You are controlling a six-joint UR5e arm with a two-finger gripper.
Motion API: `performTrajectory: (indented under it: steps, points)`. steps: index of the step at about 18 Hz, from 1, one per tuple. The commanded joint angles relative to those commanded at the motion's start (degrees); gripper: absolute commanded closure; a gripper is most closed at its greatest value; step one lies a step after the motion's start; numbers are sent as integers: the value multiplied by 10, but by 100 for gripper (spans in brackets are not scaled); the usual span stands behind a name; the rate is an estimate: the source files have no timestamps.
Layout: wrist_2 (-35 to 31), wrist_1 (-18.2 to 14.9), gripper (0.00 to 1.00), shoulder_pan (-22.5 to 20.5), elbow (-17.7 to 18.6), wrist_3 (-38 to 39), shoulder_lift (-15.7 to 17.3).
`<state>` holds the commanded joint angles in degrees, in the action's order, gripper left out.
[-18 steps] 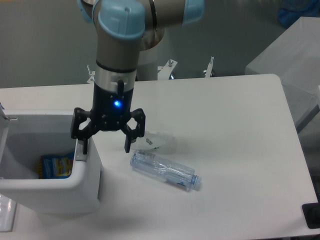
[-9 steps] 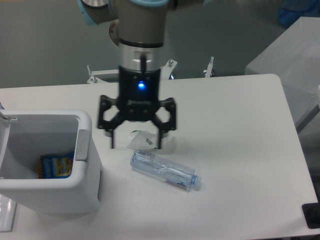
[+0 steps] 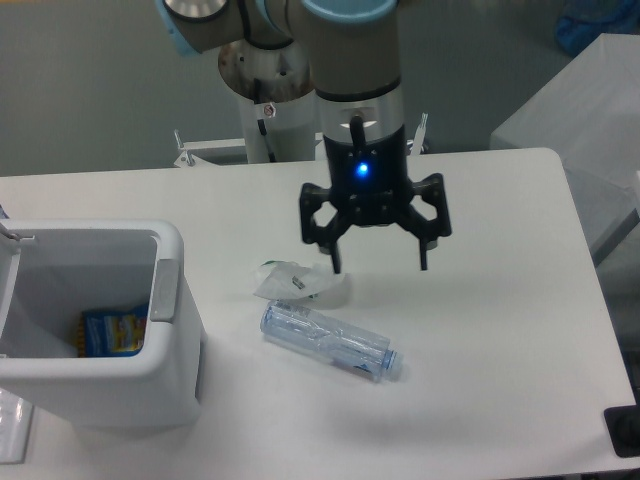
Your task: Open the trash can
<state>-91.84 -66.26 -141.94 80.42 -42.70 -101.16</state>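
Observation:
The trash can [image 3: 170, 365] is a large boxy white bin at the table's left edge. Its top stands uncovered and I look straight into it, where a blue and yellow packet [image 3: 112, 332] lies at the bottom. A grey tab [image 3: 164, 292] sits on its right rim. The lid is mostly out of view at the left edge. My gripper [image 3: 381, 266] hangs open and empty over the middle of the table, well to the right of the bin and just above and right of the bottle.
A clear plastic bottle [image 3: 328, 342] lies on its side right of the bin. A crumpled clear wrapper [image 3: 297, 282] rests just behind it. The white table [image 3: 500, 300] ends at the right around x 600.
My gripper has swung from the bin's right rim rightward across the table to above the wrapper and bottle, staying open. The bin, bottle and wrapper have not moved.

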Motion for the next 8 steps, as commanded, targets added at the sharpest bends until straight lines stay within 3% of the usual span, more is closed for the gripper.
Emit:
performTrajectory:
  steps: [4,8]
  points:
    - [-4,-10,0,-18,17,-78,12]
    - [-5,-9,0,-26,22,-82,15]
